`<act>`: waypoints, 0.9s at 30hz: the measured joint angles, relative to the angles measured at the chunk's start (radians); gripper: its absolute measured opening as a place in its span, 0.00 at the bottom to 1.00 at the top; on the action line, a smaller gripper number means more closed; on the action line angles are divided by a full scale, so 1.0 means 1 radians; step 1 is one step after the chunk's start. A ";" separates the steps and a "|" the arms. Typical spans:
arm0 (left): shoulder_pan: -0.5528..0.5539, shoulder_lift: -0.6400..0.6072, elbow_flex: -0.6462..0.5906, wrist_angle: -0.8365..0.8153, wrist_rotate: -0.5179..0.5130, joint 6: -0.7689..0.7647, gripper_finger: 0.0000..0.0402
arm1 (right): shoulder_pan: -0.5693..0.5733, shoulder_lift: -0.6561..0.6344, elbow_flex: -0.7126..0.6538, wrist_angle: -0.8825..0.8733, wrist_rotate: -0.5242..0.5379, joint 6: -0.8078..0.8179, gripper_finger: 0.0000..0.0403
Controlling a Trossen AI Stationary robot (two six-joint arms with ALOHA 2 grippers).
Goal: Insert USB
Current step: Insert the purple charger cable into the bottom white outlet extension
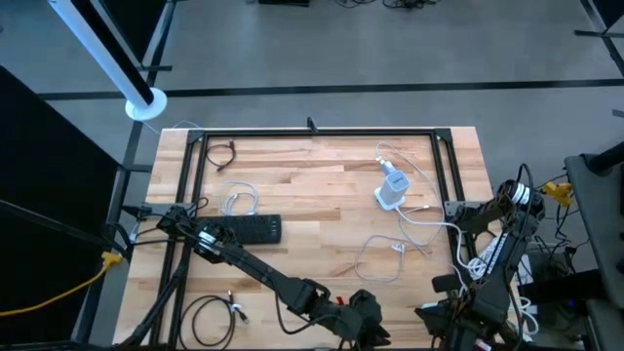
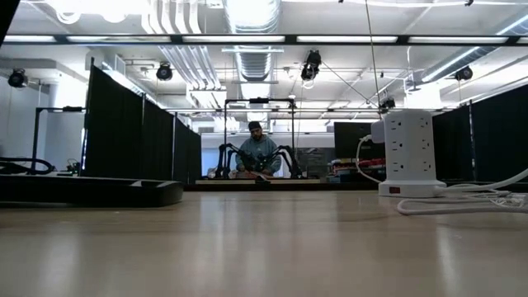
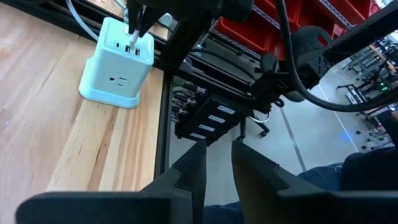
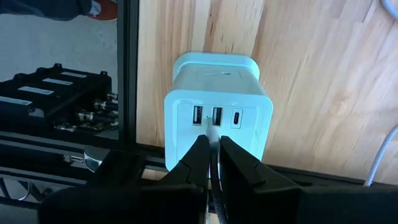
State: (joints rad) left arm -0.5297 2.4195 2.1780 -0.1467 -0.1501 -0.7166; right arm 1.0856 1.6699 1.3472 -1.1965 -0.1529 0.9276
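While my right tool (image 4: 211,146) is clamped on the USB plug (image 4: 213,132), that plug sits right at the charging cube (image 4: 217,106), its tip against the middle one of three ports in a row. From my right wrist I cannot tell whether the tip is inside the port or only at its mouth. The plug's long axis runs straight out from between my fingers into the port face, in line with the tool itself.

From my left wrist the same cube (image 3: 118,62) shows from farther off, standing near the edge of the tabletop (image 3: 37,118). Its port face is turned upward, and the white plug (image 3: 134,28) comes down onto it from above, close to upright. That is the view that tells me the plug points downward. It also shows an outlet on the cube's side, which the close view hides. My left tool (image 3: 216,155) hangs out past the tabletop edge, fingers a little apart with nothing between them.

From overhead, a separate white power tower stands on the right half of the tabletop with a white cable (image 1: 414,229) looping away from it, and a black power strip (image 1: 255,229) lies well to the left. Level with the tabletop, that tower (image 2: 408,153) shows tall at the right, and a person (image 2: 257,153) sits far behind.
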 joint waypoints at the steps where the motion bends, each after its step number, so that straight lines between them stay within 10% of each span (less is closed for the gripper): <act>1: 0.000 0.000 0.000 0.000 0.000 0.000 0.16 | -0.002 0.000 0.000 0.000 0.006 0.000 0.02; 27: 0.000 0.000 0.000 0.000 -0.008 0.001 0.16 | -0.024 0.002 -0.022 0.036 0.018 -0.003 0.02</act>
State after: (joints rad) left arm -0.5293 2.4195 2.1780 -0.1463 -0.1585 -0.7161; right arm 1.0615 1.6723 1.3254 -1.1601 -0.1345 0.9246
